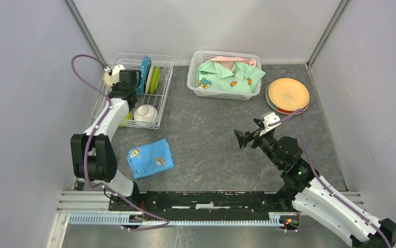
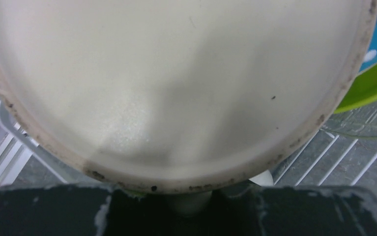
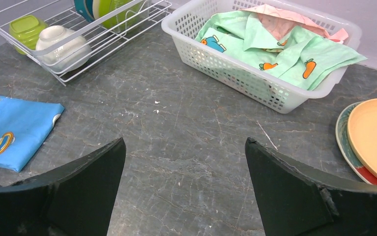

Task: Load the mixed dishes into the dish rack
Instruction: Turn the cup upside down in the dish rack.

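Observation:
The white wire dish rack (image 1: 160, 106) stands at the back left. A blue plate (image 1: 145, 72) and a lime-green plate (image 1: 156, 80) stand upright in it. A white bowl (image 1: 145, 113) and a small green container (image 1: 126, 120) sit at its near end. My left gripper (image 1: 127, 77) is over the rack's far left part, shut on the rim of a cream plate (image 2: 176, 83), which fills the left wrist view. My right gripper (image 1: 244, 137) is open and empty above the table's middle. An orange plate (image 1: 287, 93) lies on a red plate at the back right.
A white latticed basket (image 1: 206, 88) with green clothing stands at the back centre. A folded blue cloth (image 1: 150, 158) lies on the table near the rack's front. Grey walls close in on both sides.

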